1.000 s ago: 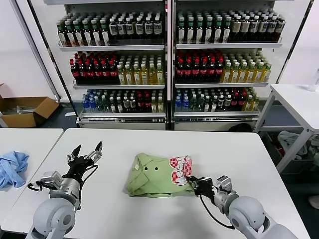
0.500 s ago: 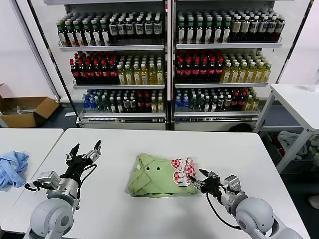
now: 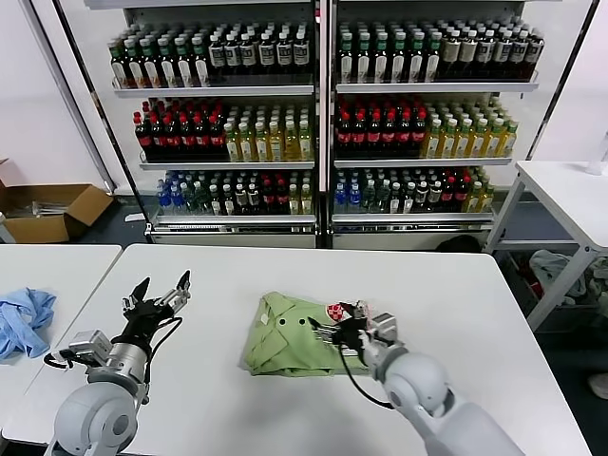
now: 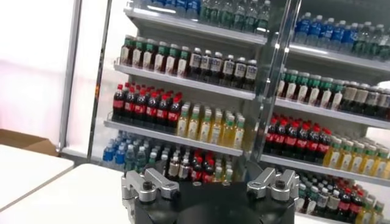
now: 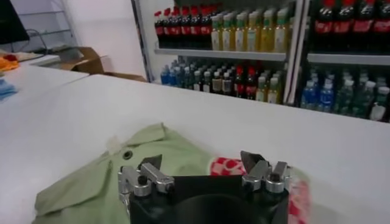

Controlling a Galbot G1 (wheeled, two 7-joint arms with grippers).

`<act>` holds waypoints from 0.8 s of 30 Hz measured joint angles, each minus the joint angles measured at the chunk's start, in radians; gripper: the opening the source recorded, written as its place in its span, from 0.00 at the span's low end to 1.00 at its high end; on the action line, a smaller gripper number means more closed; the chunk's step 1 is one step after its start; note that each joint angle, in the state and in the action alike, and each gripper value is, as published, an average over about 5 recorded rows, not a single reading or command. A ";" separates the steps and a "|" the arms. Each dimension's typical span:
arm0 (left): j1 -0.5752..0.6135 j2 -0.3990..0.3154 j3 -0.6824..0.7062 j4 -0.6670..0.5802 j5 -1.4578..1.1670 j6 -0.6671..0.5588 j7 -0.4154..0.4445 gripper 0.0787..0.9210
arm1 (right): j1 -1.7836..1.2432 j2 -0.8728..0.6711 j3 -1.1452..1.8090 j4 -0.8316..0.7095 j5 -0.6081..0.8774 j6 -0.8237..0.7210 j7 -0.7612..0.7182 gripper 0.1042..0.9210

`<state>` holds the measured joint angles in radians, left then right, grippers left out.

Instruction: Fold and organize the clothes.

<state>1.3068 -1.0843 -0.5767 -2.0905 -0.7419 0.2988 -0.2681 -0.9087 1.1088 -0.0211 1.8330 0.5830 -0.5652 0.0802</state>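
A folded light green shirt (image 3: 285, 347) with buttons and a red-and-white checkered print (image 3: 336, 311) lies in the middle of the white table (image 3: 237, 271). My right gripper (image 3: 336, 325) hovers open over the shirt's right half, by the print, holding nothing. In the right wrist view, the green cloth (image 5: 91, 182) and the print (image 5: 226, 165) lie just beyond the spread fingers of that gripper (image 5: 201, 161). My left gripper (image 3: 163, 287) is raised above the table to the left of the shirt, open and empty, pointing toward the shelves.
A light blue cloth (image 3: 21, 321) lies on the neighbouring table to the left. Shelves of bottles (image 3: 313, 123) stand behind the table. A cardboard box (image 3: 47, 209) sits on the floor far left, and another white table (image 3: 570, 190) stands to the right.
The right gripper opened, let go of the shirt's right edge and moved left over the shirt. The left arm hardly moved.
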 measured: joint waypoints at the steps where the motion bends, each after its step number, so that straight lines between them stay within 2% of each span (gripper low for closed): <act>1: 0.001 -0.001 -0.003 0.002 0.000 -0.001 0.002 0.88 | 0.010 0.009 -0.014 -0.013 -0.007 0.001 -0.003 0.88; 14: 0.005 -0.006 -0.011 0.029 -0.002 -0.013 0.022 0.88 | 0.049 0.046 -0.104 -0.081 -0.080 0.004 -0.022 0.88; 24: 0.025 0.015 -0.042 0.029 -0.007 -0.015 0.062 0.88 | 0.052 -0.014 0.022 0.053 -0.015 0.051 0.001 0.88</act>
<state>1.3315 -1.0691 -0.6183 -2.0615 -0.7486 0.2841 -0.2060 -0.8565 1.0948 0.0007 1.8862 0.5685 -0.5147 0.0816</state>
